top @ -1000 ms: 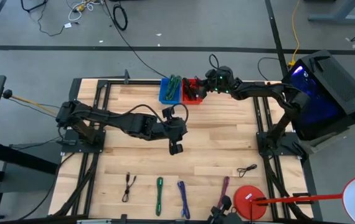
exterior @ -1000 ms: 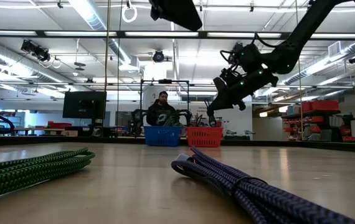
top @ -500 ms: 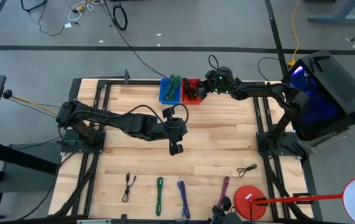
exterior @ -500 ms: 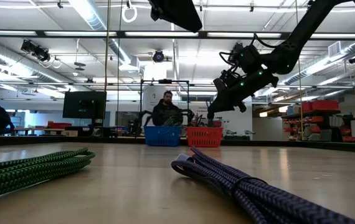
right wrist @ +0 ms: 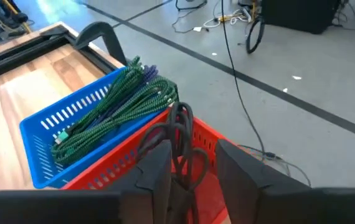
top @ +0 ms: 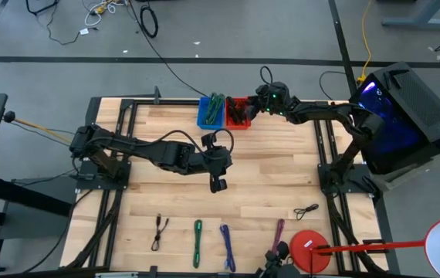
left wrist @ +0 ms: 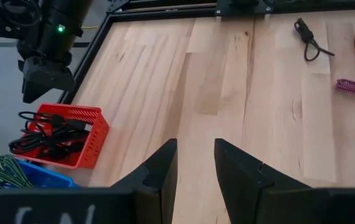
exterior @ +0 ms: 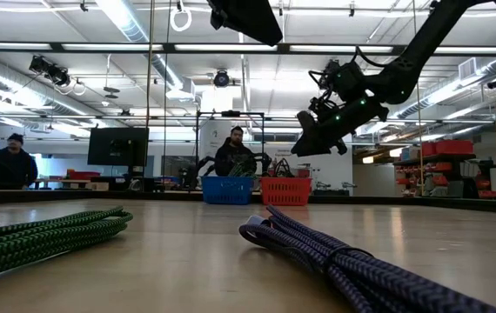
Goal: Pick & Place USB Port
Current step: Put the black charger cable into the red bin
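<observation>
While parted over red basket (right wrist: 134, 163) of black cables (right wrist: 180, 134), right fingers (right wrist: 159, 168) empty; left fingers (left wrist: 162, 168) parted mid-bench (top: 274, 166).

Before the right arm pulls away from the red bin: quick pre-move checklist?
1. Right hand open above the red basket: ok.
2. Black cable free of the fingers: cannot tell, it lies between them.
3. Cable inside the red basket, not the blue basket: ok.
4. Left hand parked mid-table, empty: ok.
5. Cables left at the near edge, e.g. purple cable: ok, more to pick.
</observation>
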`<action>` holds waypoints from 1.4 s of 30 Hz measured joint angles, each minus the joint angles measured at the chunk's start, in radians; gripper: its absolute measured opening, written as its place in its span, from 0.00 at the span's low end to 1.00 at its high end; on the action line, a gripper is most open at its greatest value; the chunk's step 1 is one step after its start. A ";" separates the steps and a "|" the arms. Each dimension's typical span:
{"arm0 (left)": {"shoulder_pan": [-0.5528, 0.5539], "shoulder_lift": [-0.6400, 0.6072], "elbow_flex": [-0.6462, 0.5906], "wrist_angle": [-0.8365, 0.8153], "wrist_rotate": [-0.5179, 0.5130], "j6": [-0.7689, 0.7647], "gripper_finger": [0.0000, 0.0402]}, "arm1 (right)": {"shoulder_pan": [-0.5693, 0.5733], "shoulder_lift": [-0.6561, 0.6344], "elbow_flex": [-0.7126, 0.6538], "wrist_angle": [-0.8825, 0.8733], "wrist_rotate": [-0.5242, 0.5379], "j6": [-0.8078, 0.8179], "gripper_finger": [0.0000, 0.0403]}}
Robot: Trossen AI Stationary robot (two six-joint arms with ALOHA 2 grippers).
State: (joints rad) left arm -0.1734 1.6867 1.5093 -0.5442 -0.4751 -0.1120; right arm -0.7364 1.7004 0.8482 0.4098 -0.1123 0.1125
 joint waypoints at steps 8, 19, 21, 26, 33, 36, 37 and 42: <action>-0.005 0.000 0.000 -0.080 0.000 -0.040 0.28 | 0.014 -0.046 0.003 0.182 -0.261 0.101 0.32; -0.098 0.000 0.000 -0.425 -0.069 -0.349 0.28 | 0.306 -0.165 0.003 0.069 -0.447 0.008 0.32; -0.131 0.000 0.000 -0.491 -0.096 -0.430 0.28 | 0.374 -0.197 0.003 0.035 -0.451 -0.014 0.32; -0.237 0.000 0.000 -0.621 -0.150 -0.661 0.28 | 0.551 -0.286 0.003 -0.096 -0.357 -0.101 0.32; -0.392 -0.002 -0.076 -0.642 -0.154 -1.075 0.28 | 0.781 -0.364 0.003 -0.268 -0.070 -0.182 0.32; -0.452 0.004 -0.147 -0.635 -0.094 -1.275 0.28 | 0.847 -0.373 0.003 -0.298 0.052 -0.184 0.32; -0.473 0.006 -0.171 -0.635 -0.060 -1.343 0.28 | 0.864 -0.373 0.003 -0.305 0.086 -0.183 0.32; -0.579 0.015 -0.280 -0.587 0.092 -1.681 0.28 | 0.921 -0.373 0.003 -0.322 0.212 -0.184 0.32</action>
State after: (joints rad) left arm -0.7519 1.7020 1.2296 -1.1313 -0.3827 -1.7929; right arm 0.1841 1.3277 0.8509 0.0877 0.0997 -0.0716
